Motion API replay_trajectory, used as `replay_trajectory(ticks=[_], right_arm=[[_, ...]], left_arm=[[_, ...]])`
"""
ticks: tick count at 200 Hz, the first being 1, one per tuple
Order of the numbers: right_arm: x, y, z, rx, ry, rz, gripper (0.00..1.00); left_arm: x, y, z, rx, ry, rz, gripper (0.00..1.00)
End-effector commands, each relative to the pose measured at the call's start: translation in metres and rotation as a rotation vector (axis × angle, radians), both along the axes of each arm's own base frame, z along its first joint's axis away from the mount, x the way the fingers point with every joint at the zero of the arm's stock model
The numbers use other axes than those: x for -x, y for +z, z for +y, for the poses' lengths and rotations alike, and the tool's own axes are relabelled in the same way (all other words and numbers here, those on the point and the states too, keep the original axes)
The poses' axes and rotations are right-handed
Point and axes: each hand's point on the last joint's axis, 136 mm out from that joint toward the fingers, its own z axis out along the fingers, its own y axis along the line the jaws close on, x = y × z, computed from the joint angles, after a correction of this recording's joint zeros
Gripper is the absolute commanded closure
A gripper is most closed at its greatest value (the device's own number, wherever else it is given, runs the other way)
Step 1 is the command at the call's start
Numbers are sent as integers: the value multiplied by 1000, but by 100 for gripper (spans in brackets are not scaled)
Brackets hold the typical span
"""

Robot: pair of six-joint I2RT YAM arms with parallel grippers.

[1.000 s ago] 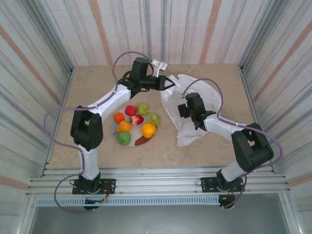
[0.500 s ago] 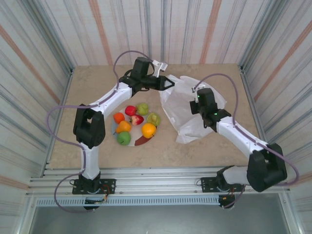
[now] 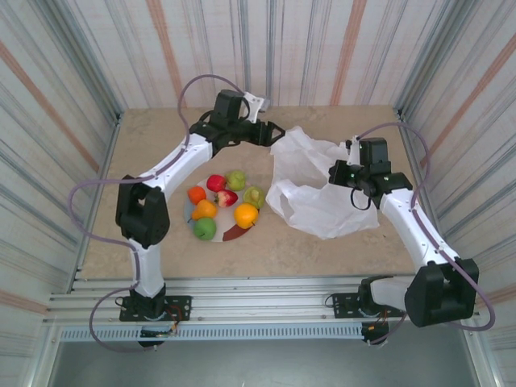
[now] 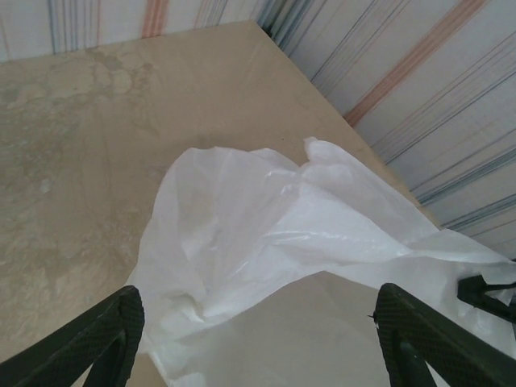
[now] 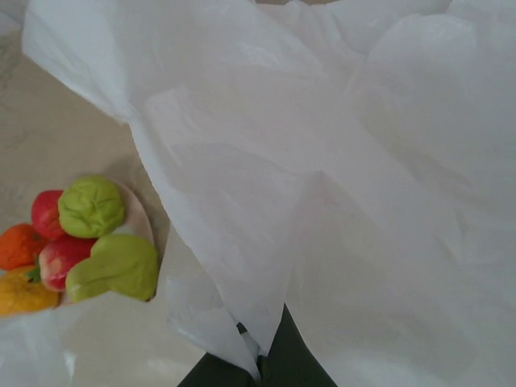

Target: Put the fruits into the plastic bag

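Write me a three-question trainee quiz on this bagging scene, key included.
1. True or false: the left fingers are clamped on the bag.
2. Where are the fruits? A: inside the bag. B: on the plate. C: held in the left fingers.
3. Fill in: the right fingers pinch a fold of the ____.

Key: 1 false, they stand wide open. 2 B. 3 bag.
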Motion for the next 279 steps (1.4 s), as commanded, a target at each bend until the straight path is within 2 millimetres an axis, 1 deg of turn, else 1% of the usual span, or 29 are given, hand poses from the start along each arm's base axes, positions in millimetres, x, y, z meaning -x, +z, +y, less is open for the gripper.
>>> replay_trajectory(ticks=[1,19,23,38,59,78,108,129,145,157,165,173,184,194,203,213,221,230,237,246,257,279], right_arm=[[7,3,2,-24,46,60,100],[10,3,0,35,95,70,100],[10,4,-1,47,101,71,100],[13,3,0,75,143,78,100],[14,3,2,97,186,87,100],[14,5,2,107,205,94,100],[15,11,3,122,236,84,100],[16,9,0,150,246,90,100],[18,7,-1,168,260,98,100],[19,6,-1,178,271,104,100],[19,6,-2,185,274,103,100],[18,5,-3,192,273,101,100],[16,4,-6,210,267,96,100],[12,2,-10,249,257,88,100],[8,-2,-16,302,242,82,100],[4,-7,-22,366,227,77,92],[2,-10,-26,413,220,74,84],[-2,-14,-27,465,214,71,74],[-4,-16,-26,504,221,65,68],[-7,-18,-23,557,232,51,61],[-10,-21,-18,625,256,23,54],[-19,-25,-10,694,279,-11,46]], left_arm=[[16,33,24,5,51,-53,20],[29,28,40,-6,88,-35,20],[32,29,42,-5,89,-39,20],[46,21,45,-9,75,-60,20],[58,10,43,-64,28,-150,20],[65,-4,32,-166,-47,-230,18],[64,-31,10,-329,-154,-334,12],[63,-46,-6,-337,-211,-332,10],[52,-58,-14,-351,-207,-327,10],[42,-64,-19,-375,-197,-335,12],[37,-65,-24,-377,-201,-341,15],[36,-66,-29,-366,-215,-338,21],[38,-64,-36,-332,-234,-311,35],[44,-61,-40,-295,-243,-265,51],[52,-57,-41,-260,-256,-224,61],[62,-51,-42,-214,-269,-187,70],[70,-45,-44,-173,-284,-163,76],[78,-39,-45,-132,-297,-142,82],[84,-38,-46,-116,-307,-128,87],[88,-37,-46,-105,-319,-120,91],[92,-36,-46,-95,-336,-113,93],[95,-36,-47,-90,-361,-96,94]])
